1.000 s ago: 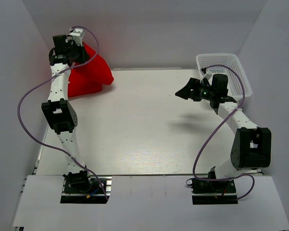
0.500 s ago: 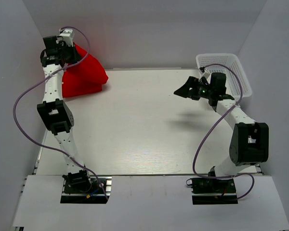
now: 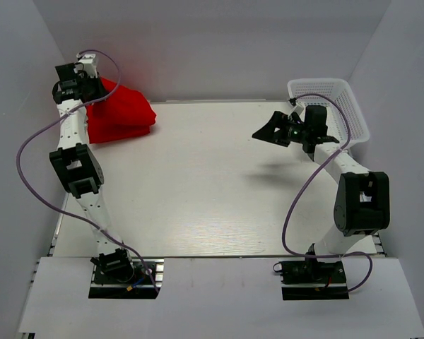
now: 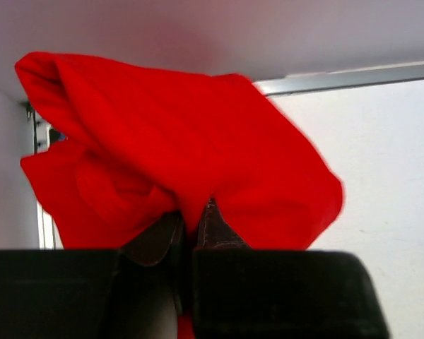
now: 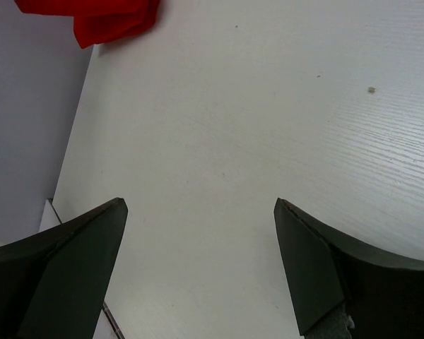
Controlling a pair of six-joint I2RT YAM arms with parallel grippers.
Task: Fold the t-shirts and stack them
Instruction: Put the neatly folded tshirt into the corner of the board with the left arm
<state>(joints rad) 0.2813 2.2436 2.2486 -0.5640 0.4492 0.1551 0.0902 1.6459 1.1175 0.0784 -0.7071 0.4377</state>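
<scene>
Currently: one white basket (image 3: 355, 113) far right; one heap of red t-shirts (image 3: 124, 113) far left, clenched in left jaws; right jaws released.

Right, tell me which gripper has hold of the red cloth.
The left gripper: its jaws are pinched shut on the red t-shirt at the far-left corner. The right gripper hangs wide open, empty, above the table.

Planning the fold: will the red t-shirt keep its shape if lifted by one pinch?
Probably not: the red t-shirt bunches and sags around the left claw pinching it, so floppy. Likely light, its cloth creasing softly.
</scene>
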